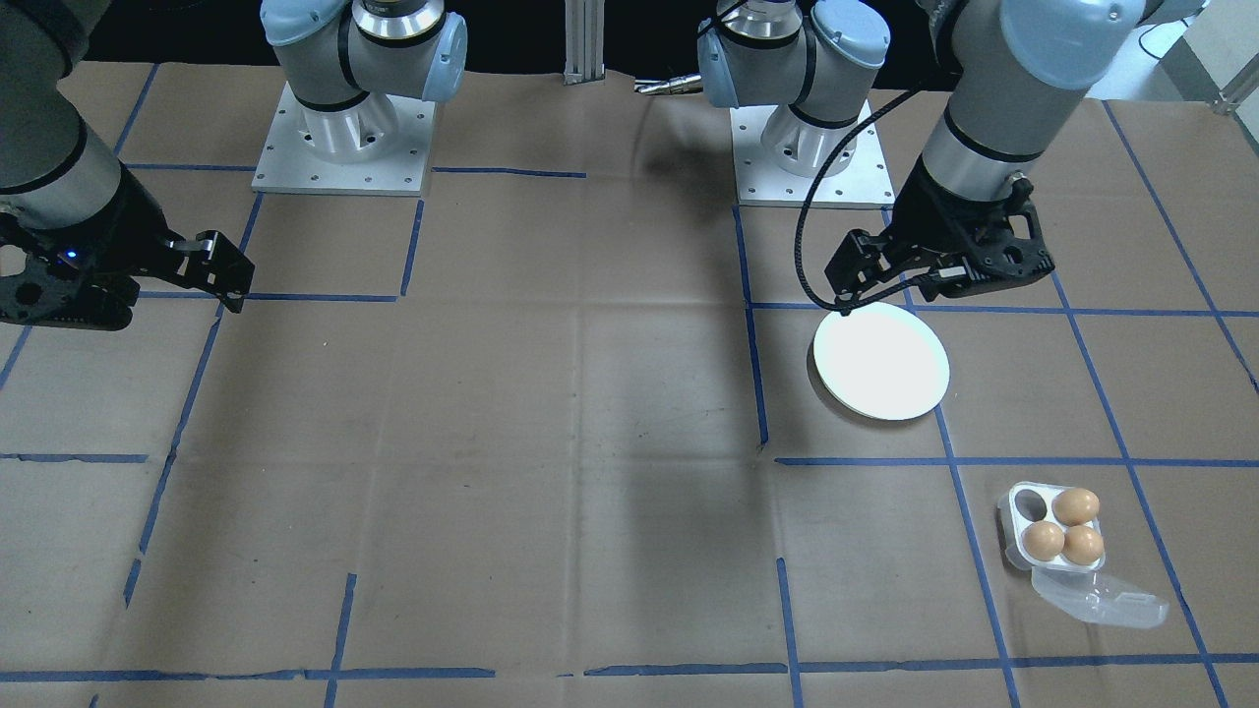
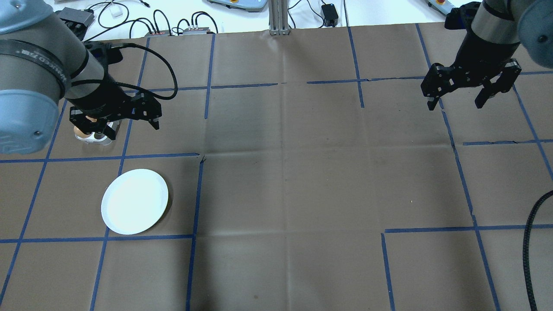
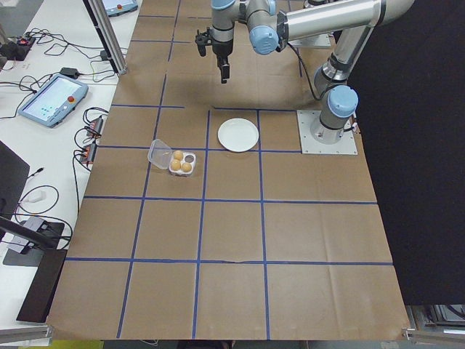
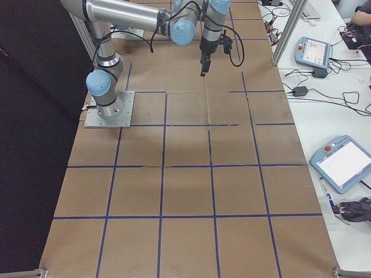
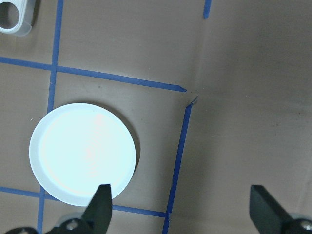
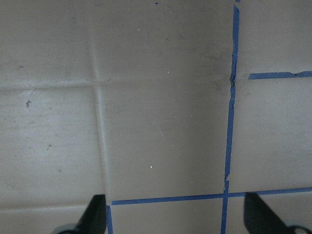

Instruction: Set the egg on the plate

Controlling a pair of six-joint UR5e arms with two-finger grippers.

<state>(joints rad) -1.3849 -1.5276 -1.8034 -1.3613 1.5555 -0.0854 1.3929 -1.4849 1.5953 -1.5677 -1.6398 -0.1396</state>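
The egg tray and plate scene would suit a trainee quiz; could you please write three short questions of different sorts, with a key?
1. How many eggs sit in the clear egg tray?
2. True or false: an egg already lies on the white plate.
3. Which is nearer the plate: A) left gripper or B) right gripper?

Key:
1. Three; one cup is empty.
2. False; the plate is bare.
3. A. Both grippers are open and hold nothing.

Both arms are silver-grey tubes with pale blue joint caps; each black, two-fingered claw sits below a black wrist collar; a black ribbed cable loops behind the left claw; square bolted base plates.
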